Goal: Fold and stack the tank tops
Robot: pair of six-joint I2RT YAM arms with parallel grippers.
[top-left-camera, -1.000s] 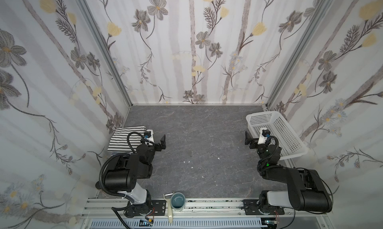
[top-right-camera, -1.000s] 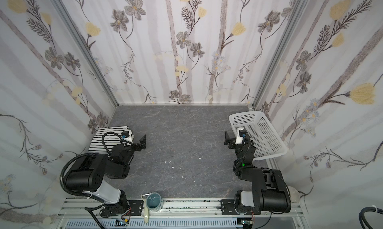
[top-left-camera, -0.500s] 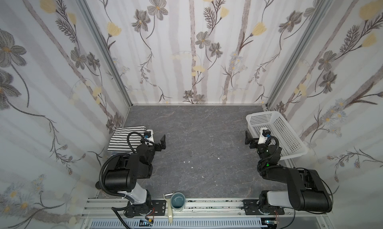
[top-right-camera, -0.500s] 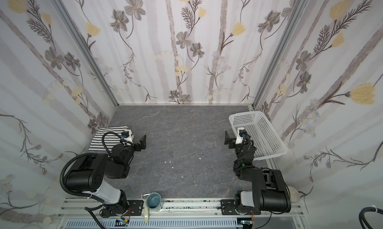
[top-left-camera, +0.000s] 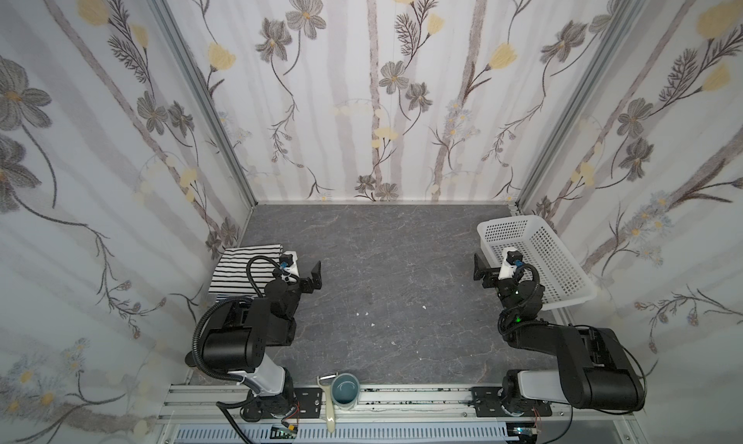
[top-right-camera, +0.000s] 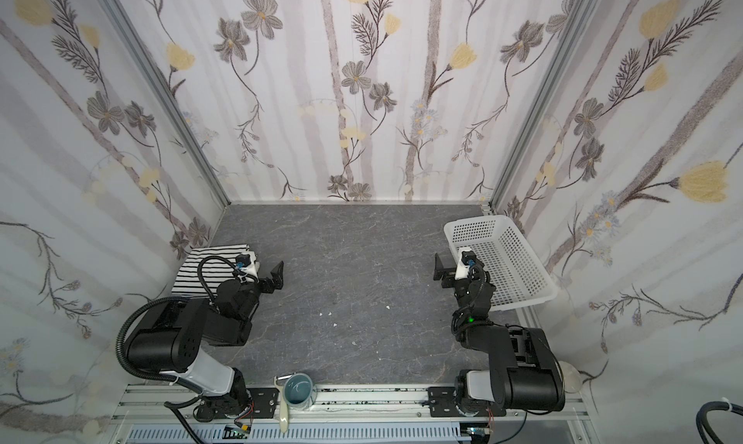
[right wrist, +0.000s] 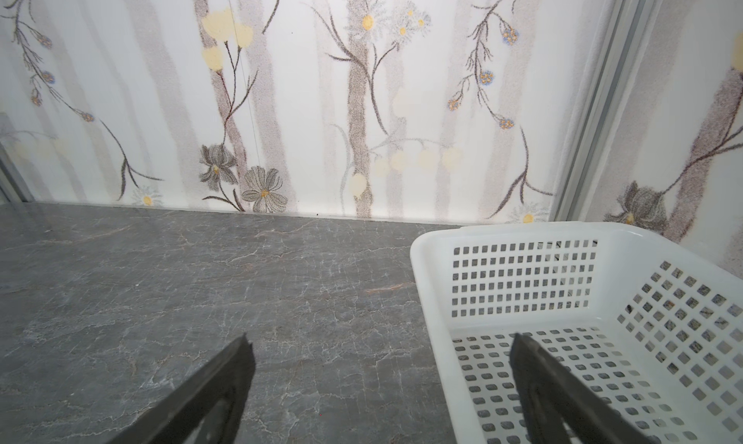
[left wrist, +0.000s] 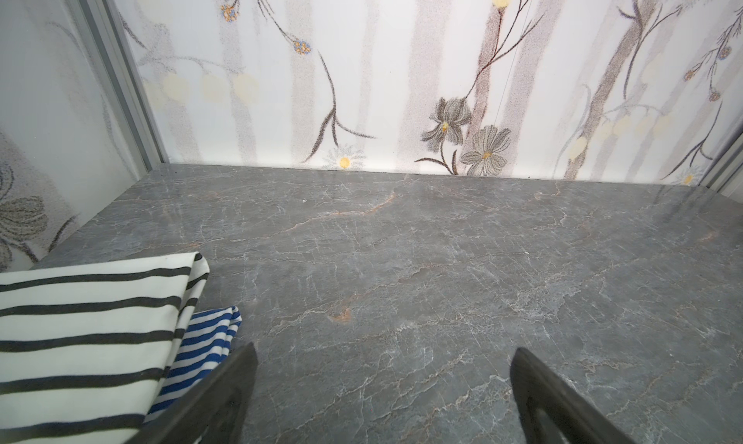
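Note:
The tank tops lie folded in a stack against the left wall. The white one with black stripes is on top. The blue-and-white striped one peeks out from under its near corner. My left gripper hovers just right of the stack, open and empty over bare table. My right gripper is open and empty too, straddling the left rim of the white basket.
The white perforated basket stands empty at the right wall. A blue-grey cup and a peeler rest on the front rail. A few white specks dot the grey marble table. Flowered walls close in three sides.

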